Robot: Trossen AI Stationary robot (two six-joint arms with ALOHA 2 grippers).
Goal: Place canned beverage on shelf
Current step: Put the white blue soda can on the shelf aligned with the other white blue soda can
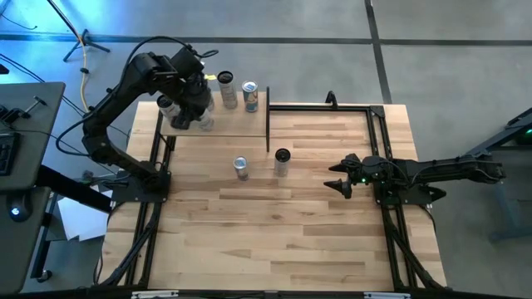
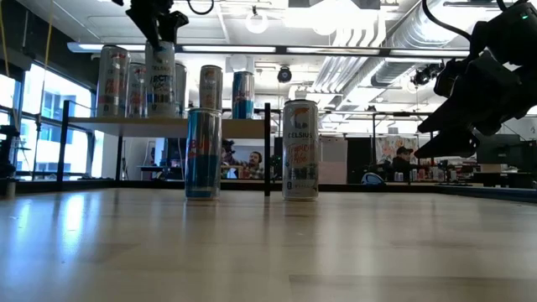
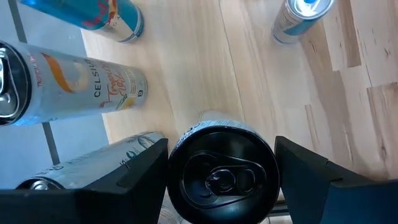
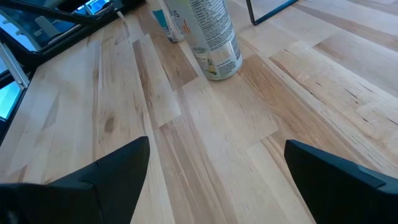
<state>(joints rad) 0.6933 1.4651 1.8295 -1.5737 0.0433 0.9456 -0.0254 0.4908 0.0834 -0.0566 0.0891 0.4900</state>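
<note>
**Setting a can down on the shelf**

I take the shelf as my landmark: the pale board on black posts at the far left of the table. My left arm reaches over the shelf's left end, and the left gripper sits directly above the board with its fingers closed around the black-topped can. In the left wrist view, the can fills the space between both fingers, its lid facing the camera and the shelf's pale wood beneath it. In the low view, the can hangs upright from the gripper among the cans already standing on the shelf; I cannot tell whether its base touches the board yet.

The right gripper waits well to the right of the shelf, above the table, with its fingers spread and nothing between them.

Two more cans stand on the table just in front of the shelf: a silver-topped can and a dark-topped can beside it.

I judge this to be the placing step, near its end. The next move calls for me to ease the can straight down until it rests flat, then spread the fingers without brushing the white Celsius can close alongside, and lift clear vertically.
</note>
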